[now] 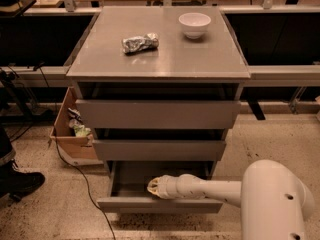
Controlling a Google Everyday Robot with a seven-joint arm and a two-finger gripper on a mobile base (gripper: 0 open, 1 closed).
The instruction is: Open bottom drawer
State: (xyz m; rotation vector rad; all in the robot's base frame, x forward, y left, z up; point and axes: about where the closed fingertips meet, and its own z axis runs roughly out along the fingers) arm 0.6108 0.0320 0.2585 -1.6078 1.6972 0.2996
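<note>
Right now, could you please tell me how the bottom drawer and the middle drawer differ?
The bottom drawer stands well out, with its grey tray exposed. The middle drawer sits much further back and shows no tray. The tool lies over the bottom drawer's tray, just behind its front, and nothing is at the middle drawer. The bottom drawer's front looks slimmer than the middle drawer's. Both fronts are plain, grey and handleless.

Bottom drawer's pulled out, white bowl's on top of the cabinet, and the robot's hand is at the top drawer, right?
Not quite: the camera view shows the hand at the bottom drawer, not the top. That drawer is pulled out, and the white bowl is on the cabinet.
</note>
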